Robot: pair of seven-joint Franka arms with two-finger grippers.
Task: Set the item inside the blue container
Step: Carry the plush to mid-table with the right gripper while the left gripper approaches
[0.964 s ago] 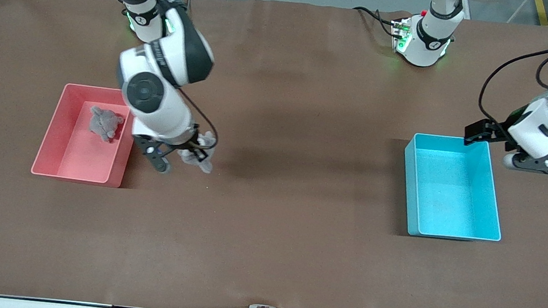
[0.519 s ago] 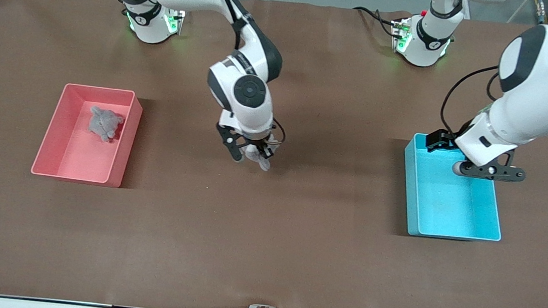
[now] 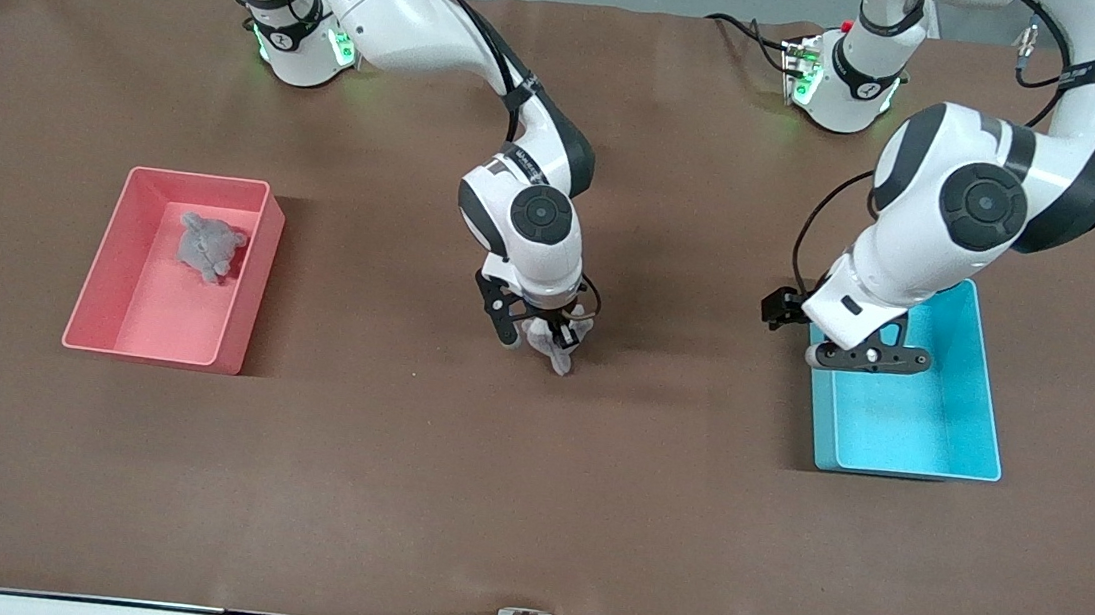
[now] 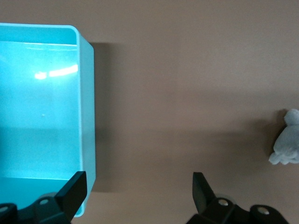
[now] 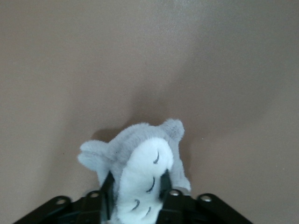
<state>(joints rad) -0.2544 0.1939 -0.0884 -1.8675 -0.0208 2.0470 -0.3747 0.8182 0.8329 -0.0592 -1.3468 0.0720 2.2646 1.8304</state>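
Observation:
The item, a grey and white plush toy (image 3: 559,351), hangs low over the middle of the table with my right gripper (image 3: 545,333) opening around it. In the right wrist view the plush toy (image 5: 140,163) fills the space between the two black fingers (image 5: 107,189), which are opening. The blue container (image 3: 908,423) stands at the left arm's end of the table with nothing in it. My left gripper (image 3: 866,358) hovers open over the container's wall that faces the plush toy. In the left wrist view the left gripper (image 4: 138,183) straddles that blue container (image 4: 42,116) wall, with the plush toy (image 4: 286,145) farther off.
A pink bin (image 3: 246,304) stands at the right arm's end of the table with another grey plush (image 3: 209,247) inside. The two arm bases stand along the table edge farthest from the front camera. Brown table surface lies between the two bins.
My right arm carried the plush toy from beside the pink bin to the table's middle. My left arm swung across the blue container to its wall on the plush toy's side.

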